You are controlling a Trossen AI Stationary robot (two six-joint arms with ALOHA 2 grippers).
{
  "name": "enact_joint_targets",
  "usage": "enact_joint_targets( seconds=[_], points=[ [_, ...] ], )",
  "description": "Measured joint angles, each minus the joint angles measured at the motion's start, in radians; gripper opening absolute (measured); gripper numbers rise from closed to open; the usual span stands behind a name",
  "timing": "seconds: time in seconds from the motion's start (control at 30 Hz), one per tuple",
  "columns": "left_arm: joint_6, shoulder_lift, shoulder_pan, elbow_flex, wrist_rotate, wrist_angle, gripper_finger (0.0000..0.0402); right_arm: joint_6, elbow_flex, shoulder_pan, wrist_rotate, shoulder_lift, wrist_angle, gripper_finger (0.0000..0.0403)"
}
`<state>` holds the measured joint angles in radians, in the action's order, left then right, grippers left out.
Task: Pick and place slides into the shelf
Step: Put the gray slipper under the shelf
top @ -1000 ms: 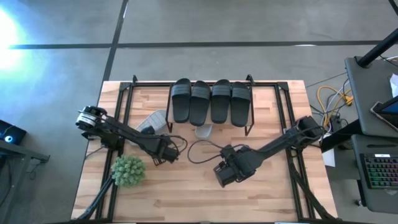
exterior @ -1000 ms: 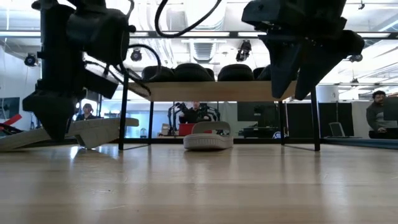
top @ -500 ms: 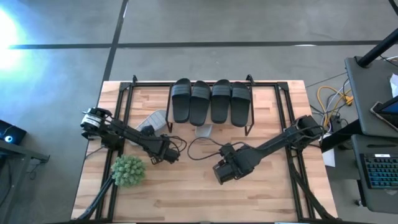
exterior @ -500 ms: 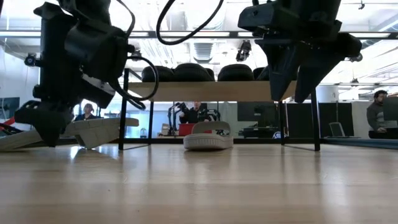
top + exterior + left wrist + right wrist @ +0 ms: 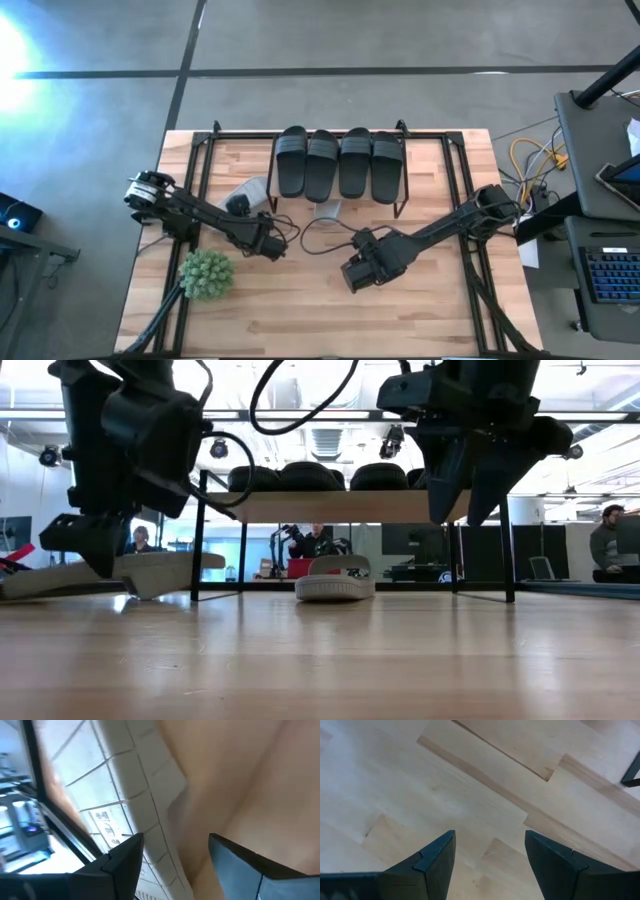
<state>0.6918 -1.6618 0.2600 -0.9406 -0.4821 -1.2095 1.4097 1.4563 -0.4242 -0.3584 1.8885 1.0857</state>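
Observation:
Four black slides [image 5: 340,163] lie side by side on the shelf's top board [image 5: 340,506]. One light grey slide [image 5: 247,192] lies on the table left of the shelf, and its ribbed sole shows in the left wrist view [image 5: 135,805]. The other grey slide [image 5: 328,209] rests on the table under the shelf's front edge [image 5: 335,582]. My left gripper [image 5: 272,244] is open and hangs just near of the left grey slide, touching nothing [image 5: 175,857]. My right gripper [image 5: 355,274] is open over bare wood [image 5: 490,855], near of the shelf.
A small green spiky plant [image 5: 205,273] stands at the near left, close beside my left arm. Black frame rods [image 5: 190,170] run along the table's left and right sides. A cable [image 5: 320,240] loops between the two grippers. People sit in the room beyond the table [image 5: 605,540].
My left gripper has dipped toward the table and come up again beside the left grey slide, staying open. My right gripper has hardly moved, still open. The slides have not moved.

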Motion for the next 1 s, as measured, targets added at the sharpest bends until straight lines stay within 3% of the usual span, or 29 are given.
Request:
enact_joint_targets(
  seconds=[0.57,1.0],
  points=[
    [0.006,0.011,-0.019,0.031,-0.216,-0.064,0.0211,0.0,0.0,0.001,0.0,0.0,-0.002,0.0231],
    [0.008,0.012,-0.019,0.032,-0.232,-0.065,0.0211,0.0,0.0,0.001,0.0,0.0,-0.001,0.0231]
  ],
)
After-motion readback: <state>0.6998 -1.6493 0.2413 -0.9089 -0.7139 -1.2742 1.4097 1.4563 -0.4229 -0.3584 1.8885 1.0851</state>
